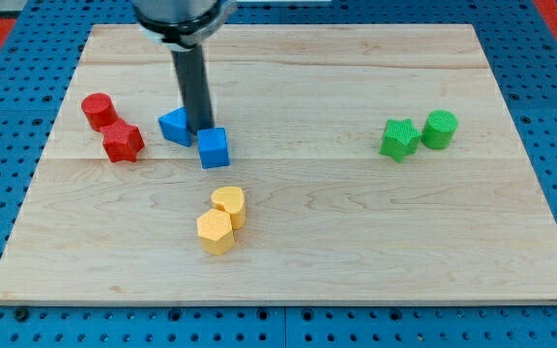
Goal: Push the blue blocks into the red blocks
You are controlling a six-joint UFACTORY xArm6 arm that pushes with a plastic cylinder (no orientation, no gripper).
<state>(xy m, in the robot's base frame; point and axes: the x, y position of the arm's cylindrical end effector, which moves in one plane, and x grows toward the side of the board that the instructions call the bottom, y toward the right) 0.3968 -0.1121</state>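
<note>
A pale wooden board (288, 242) lies on a blue pegboard bench, seen from slightly above. A straight dark rod comes down from the view's top, left of centre, and my tip (201, 129) meets the board in the gap between two blue blocks, seemingly touching both; there is no gripper, only this rod, so nothing is held. The blue wedge-like block (175, 126) sits just to the tip's left, and the blue cube (214, 147) sits just below and right of it. Nearer the board's left edge, a red cylinder (97, 109) and a red star-shaped block (122, 141) touch each other, the star near the blue wedge but apart from it. The tip appears placed just right of the blue wedge so a leftward push would drive it toward the reds. Toward the bottom edge, two yellow blocks (221, 219) sit together; near the right edge, a green star-shaped block (397, 138) and a green cylinder (441, 128) sit side by side, well clear of the work.
</note>
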